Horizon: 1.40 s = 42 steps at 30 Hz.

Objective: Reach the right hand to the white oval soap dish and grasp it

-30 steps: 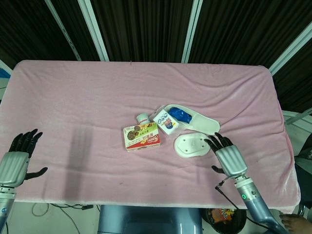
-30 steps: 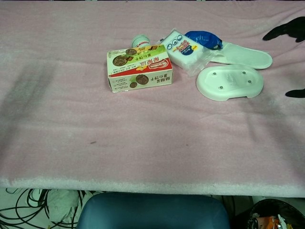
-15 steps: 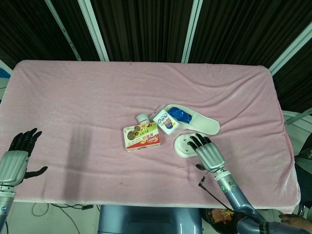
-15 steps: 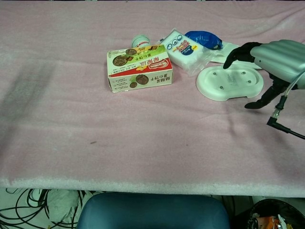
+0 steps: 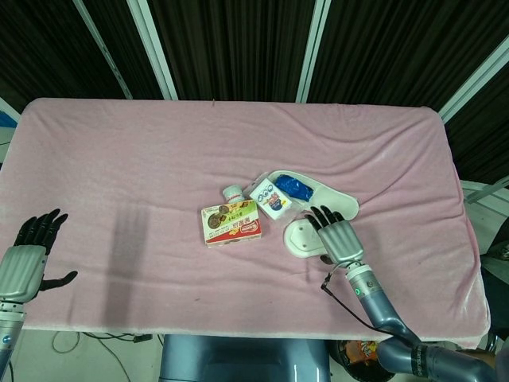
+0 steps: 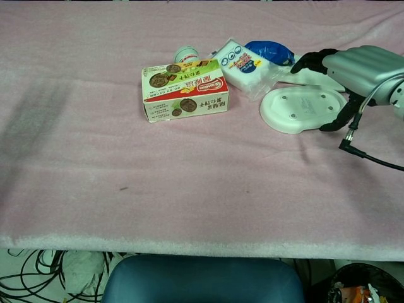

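At the near right of the cluster on the bench [image 5: 119, 159], the soap dish [image 6: 297, 109] lies upside down, its underside studs showing, just near of a white insole [image 5: 338, 204] and a wipes packet [image 6: 243, 68]. The right hand [image 6: 353, 69] arches over the dish's right end, fingers [image 6: 307, 60] spread past the far rim and thumb at the near rim, seemingly placed to pinch across it; it grips nothing yet. Whether fingertips touch is hard to tell. The left hand [image 5: 28, 259] hovers empty, fingers apart, far left, outside the chest view.
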Motion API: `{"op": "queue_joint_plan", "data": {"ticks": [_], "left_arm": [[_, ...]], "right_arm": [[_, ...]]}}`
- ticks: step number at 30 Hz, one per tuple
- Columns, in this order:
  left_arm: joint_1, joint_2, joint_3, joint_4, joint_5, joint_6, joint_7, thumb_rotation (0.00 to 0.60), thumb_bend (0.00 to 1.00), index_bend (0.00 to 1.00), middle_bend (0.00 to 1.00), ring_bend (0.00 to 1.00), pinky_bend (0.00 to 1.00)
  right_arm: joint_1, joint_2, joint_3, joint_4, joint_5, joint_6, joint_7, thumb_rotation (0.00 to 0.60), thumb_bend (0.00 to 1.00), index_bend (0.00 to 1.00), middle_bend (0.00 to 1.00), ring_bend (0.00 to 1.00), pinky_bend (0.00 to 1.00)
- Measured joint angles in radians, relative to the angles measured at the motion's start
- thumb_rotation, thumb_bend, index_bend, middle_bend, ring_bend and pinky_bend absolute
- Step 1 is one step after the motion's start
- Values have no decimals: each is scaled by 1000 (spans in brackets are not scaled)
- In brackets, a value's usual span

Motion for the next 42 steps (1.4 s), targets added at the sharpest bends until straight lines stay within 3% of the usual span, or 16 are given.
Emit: {"op": "queue_joint_plan", "data": {"ticks": [3,23,27,29,34,37,42], "left_arm": [[0,0,-2,-1,-5,-1,2,600,0,0,0,0,0],[-2,2,-5,-6,-22,-10,0,600,0,0,0,0,0],[-3,3,-5,-8,-23,-13,-1,600,0,0,0,0,0],[-4,4,-5,-9,-24,-14,-3,600,0,0,0,0,0],[-4,6,-4,-10,-23,-15,-6,600,0,0,0,0,0],[-4,6,-4,-10,-22,-14,-7,600,0,0,0,0,0],[-4,7,-4,-11,-22,-14,-10,600,0,0,0,0,0]], "right_arm": [[7,-3,0,7,28,-19,-19,600,72,0,3,20,235],[105,-15,9,23,268,-133,-262,600,91,1,4,13,234],[121,-21,-5,42,295,-148,-297,600,133,128,158,79,234],[129,-24,-13,45,313,-155,-310,600,173,267,324,170,234],[137,-25,-30,41,321,-153,-311,600,246,507,556,368,234],[138,-21,-35,35,313,-146,-300,600,266,562,603,423,234],[135,-7,-37,15,280,-117,-263,600,270,568,605,426,235]]}}
